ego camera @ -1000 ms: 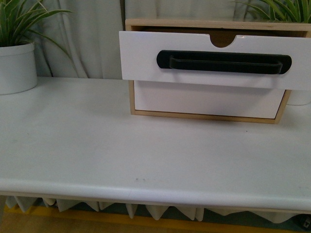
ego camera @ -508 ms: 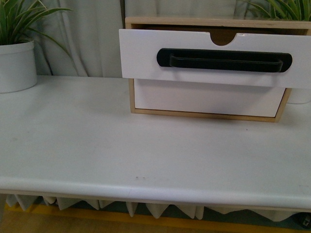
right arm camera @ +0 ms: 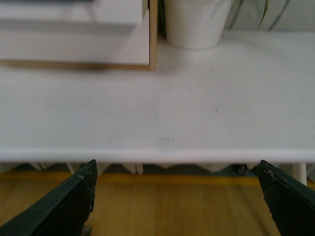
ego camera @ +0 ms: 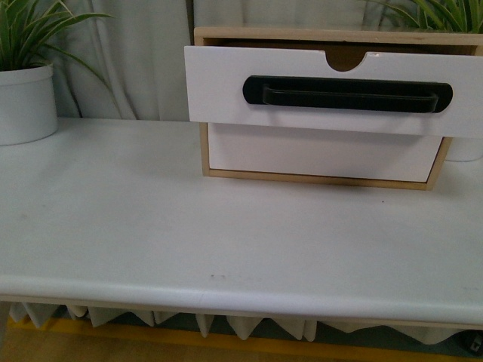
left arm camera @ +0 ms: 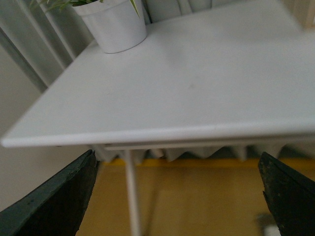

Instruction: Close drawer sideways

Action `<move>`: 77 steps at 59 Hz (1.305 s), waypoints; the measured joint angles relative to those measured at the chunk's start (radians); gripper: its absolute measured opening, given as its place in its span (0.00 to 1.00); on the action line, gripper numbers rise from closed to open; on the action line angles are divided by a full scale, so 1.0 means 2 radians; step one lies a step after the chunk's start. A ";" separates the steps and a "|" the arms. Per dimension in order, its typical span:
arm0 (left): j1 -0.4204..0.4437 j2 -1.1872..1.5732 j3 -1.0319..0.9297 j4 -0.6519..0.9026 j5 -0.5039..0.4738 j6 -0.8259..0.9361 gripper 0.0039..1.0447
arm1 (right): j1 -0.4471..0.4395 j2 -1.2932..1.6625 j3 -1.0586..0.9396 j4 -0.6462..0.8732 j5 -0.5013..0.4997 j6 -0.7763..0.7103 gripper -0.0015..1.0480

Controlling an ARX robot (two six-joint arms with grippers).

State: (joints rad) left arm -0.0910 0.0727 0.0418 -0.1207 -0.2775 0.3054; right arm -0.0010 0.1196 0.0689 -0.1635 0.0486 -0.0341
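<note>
The drawer (ego camera: pixel 219 83) is the upper white front with a long black bar handle (ego camera: pixel 347 95) and a semicircular top notch. It stands pulled out from the wooden cabinet (ego camera: pixel 317 179) at the back of the white table (ego camera: pixel 189 226). Its corner shows in the right wrist view (right arm camera: pixel 74 12). Neither gripper shows in the front view. My left gripper (left arm camera: pixel 179 196) is open and empty, below and in front of the table's front left edge. My right gripper (right arm camera: pixel 179 196) is open and empty, below the table's front edge, right of the cabinet.
A plain white lower drawer front (ego camera: pixel 317 154) sits shut under the open one. A white plant pot (ego camera: pixel 26 102) stands at the back left, also in the left wrist view (left arm camera: pixel 115 24). Another white pot (right arm camera: pixel 197 22) stands right of the cabinet. Wooden floor (right arm camera: pixel 162 206) lies below.
The view has shifted very slightly; the drawer stays pulled out and nothing on the table has moved.
</note>
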 joint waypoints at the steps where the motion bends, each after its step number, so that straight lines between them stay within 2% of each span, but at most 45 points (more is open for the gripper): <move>1: -0.004 0.003 0.000 -0.002 -0.007 0.036 0.94 | -0.001 0.004 0.000 0.000 -0.002 -0.001 0.91; 7: -0.019 0.007 0.005 0.002 -0.019 0.134 0.94 | -0.019 0.035 0.015 0.002 -0.026 -0.010 0.91; 14: -0.028 0.026 0.009 0.051 -0.008 0.233 0.94 | -0.043 0.074 0.045 0.025 -0.052 -0.035 0.91; 22: -0.015 0.093 0.014 0.147 0.050 0.341 0.94 | -0.060 0.137 0.081 0.053 -0.080 -0.087 0.91; 33: -0.006 0.211 0.052 0.255 0.154 0.469 0.94 | -0.060 0.229 0.151 0.064 -0.102 -0.220 0.91; 42: -0.019 0.279 0.087 0.264 0.241 0.566 0.94 | -0.047 0.287 0.215 0.053 -0.108 -0.314 0.91; 47: -0.027 0.315 0.108 0.266 0.262 0.613 0.94 | -0.038 0.315 0.245 0.048 -0.108 -0.352 0.91; 57: -0.045 0.383 0.155 0.280 0.270 0.673 0.94 | -0.017 0.371 0.299 0.045 -0.102 -0.402 0.91; 77: -0.091 0.494 0.242 0.316 0.259 0.723 0.94 | -0.004 0.463 0.386 0.014 -0.100 -0.460 0.91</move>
State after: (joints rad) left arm -0.2729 1.0607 0.5266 0.5114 0.2401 1.7515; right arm -0.0086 1.0454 0.8406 -0.1360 -0.1520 -0.9535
